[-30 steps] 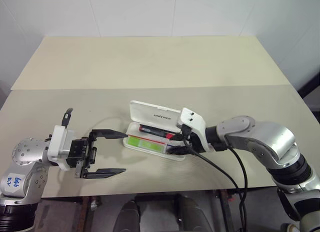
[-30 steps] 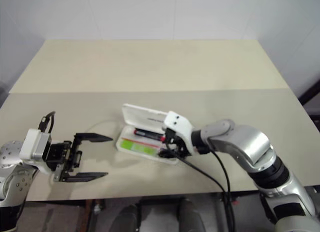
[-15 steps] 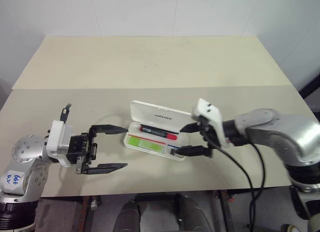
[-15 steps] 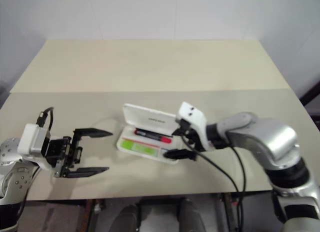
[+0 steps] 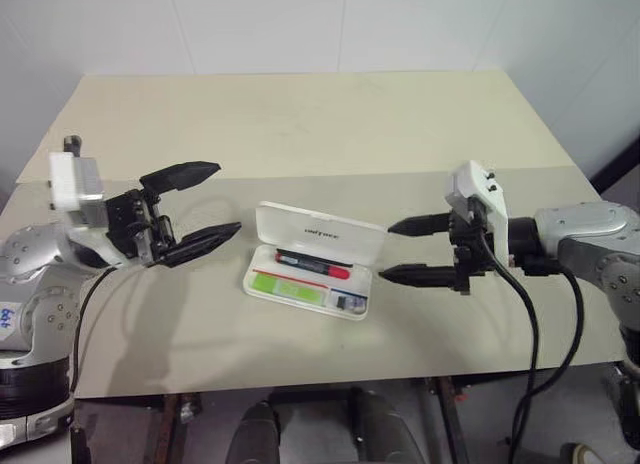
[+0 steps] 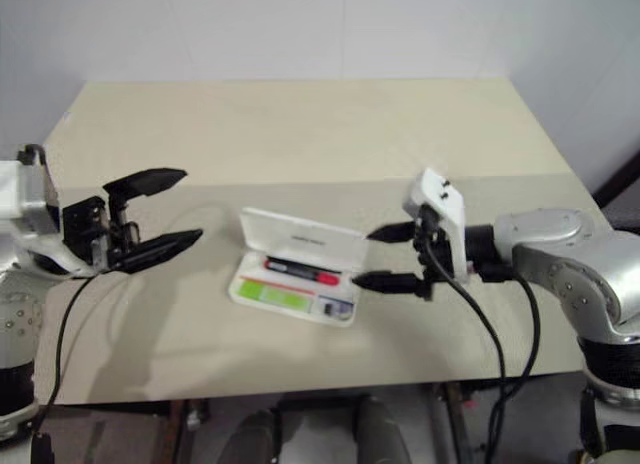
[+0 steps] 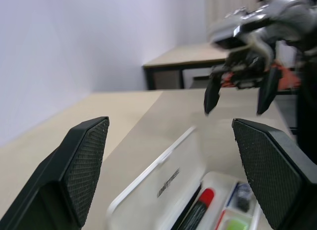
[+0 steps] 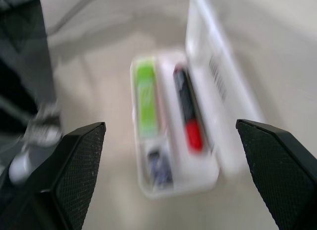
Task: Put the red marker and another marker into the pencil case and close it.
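The pencil case [image 5: 320,231] lies open in the middle of the table, its white lid tilted up at the back. In its tray lie the red marker [image 5: 312,264], next to the lid, and the light-green marker [image 5: 285,285], in the front slot. My right gripper [image 5: 386,251] hovers open just right of the case, pointing at it and holding nothing. The right wrist view looks down on both markers [image 8: 188,111] [image 8: 147,98]. My left gripper [image 5: 226,197] hangs open and empty above the table, left of the case and apart from it.
A small dark grey object [image 5: 350,302] sits in the tray's right end compartment. The beige table [image 5: 300,124] reaches back to a white wall, with a seam across its middle. Black cables [image 5: 530,324] trail from my right wrist over the front edge.
My right gripper has opened wide and drawn back to the right, up out of the case's tray. My left gripper has risen and tilted upward.
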